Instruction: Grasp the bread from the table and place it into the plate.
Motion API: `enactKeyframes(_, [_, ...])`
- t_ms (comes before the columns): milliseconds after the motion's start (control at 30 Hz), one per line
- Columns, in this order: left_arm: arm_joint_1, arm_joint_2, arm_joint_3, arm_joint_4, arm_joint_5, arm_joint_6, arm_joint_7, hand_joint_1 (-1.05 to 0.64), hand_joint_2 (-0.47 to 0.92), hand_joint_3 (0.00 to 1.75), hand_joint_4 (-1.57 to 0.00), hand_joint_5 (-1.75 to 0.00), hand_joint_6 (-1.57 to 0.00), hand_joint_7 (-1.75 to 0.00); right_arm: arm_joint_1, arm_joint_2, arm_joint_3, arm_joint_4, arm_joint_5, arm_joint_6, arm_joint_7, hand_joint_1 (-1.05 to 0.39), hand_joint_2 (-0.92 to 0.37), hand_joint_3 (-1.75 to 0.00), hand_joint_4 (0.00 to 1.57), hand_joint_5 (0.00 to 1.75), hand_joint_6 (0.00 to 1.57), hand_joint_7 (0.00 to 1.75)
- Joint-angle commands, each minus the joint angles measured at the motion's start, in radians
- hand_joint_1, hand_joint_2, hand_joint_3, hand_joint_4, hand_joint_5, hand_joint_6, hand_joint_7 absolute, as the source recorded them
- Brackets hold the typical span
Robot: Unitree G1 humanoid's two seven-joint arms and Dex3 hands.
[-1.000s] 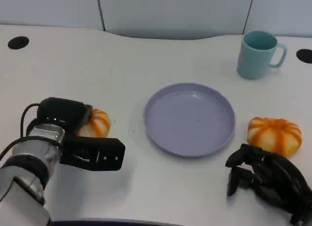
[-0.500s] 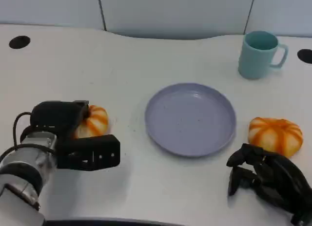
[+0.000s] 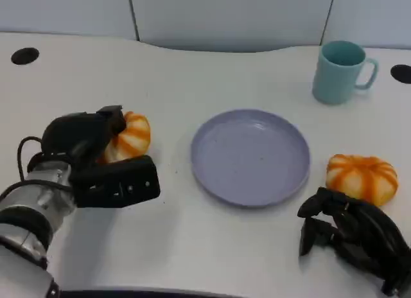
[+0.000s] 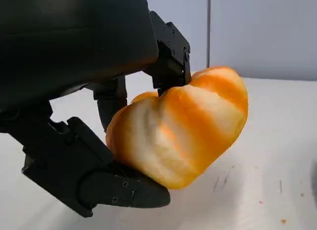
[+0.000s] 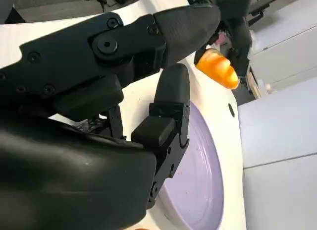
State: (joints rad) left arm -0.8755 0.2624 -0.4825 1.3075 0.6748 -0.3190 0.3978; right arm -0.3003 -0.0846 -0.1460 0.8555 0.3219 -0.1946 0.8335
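An orange-and-white striped bread roll (image 3: 133, 135) is gripped by my left hand (image 3: 90, 158) at the table's left side, left of the plate. In the left wrist view the roll (image 4: 183, 126) is pinched between black fingers (image 4: 109, 185) and appears tilted, just above the white tabletop. The lilac plate (image 3: 250, 158) lies bare at the centre. A second striped roll (image 3: 361, 177) lies on the table to the plate's right. My right hand (image 3: 350, 237) rests near the front edge just before that roll, fingers closed, holding nothing. The right wrist view shows the plate (image 5: 198, 185) and the held roll (image 5: 216, 66) beyond it.
A teal mug (image 3: 340, 72) stands at the back right, handle to the right. Dark round holes mark the tabletop at the far left (image 3: 25, 55) and far right (image 3: 401, 73). A grey wall panel runs behind the table.
My left hand has closed on the left roll and carried it a little up and toward the plate. The right hand and second roll have stayed put.
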Motion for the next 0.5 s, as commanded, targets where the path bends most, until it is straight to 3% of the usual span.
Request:
enactKeyframes(33, [-0.066, 0.007, -0.013, -0.021, 0.017, -0.017, 0.024, -0.18, 0.85, 0.25, -0.71, -1.75, -0.50, -1.75, 0.030, 0.001, 0.012, 0.020, -0.025, 0.035, -0.036, -0.51, -0.92, -0.11, 0.62, 1.55, 0.75, 1.04])
enactKeyframes(500, [-0.207, -0.095, -0.107, -0.018, 0.111, -0.029, 0.058, -0.23, 0.89, 0.15, -0.82, -1.75, -0.57, -1.74, -0.015, 0.028, 0.013, 0.093, -0.022, 0.003, -0.035, -0.51, -0.92, -0.11, 0.63, 1.60, 0.75, 1.03])
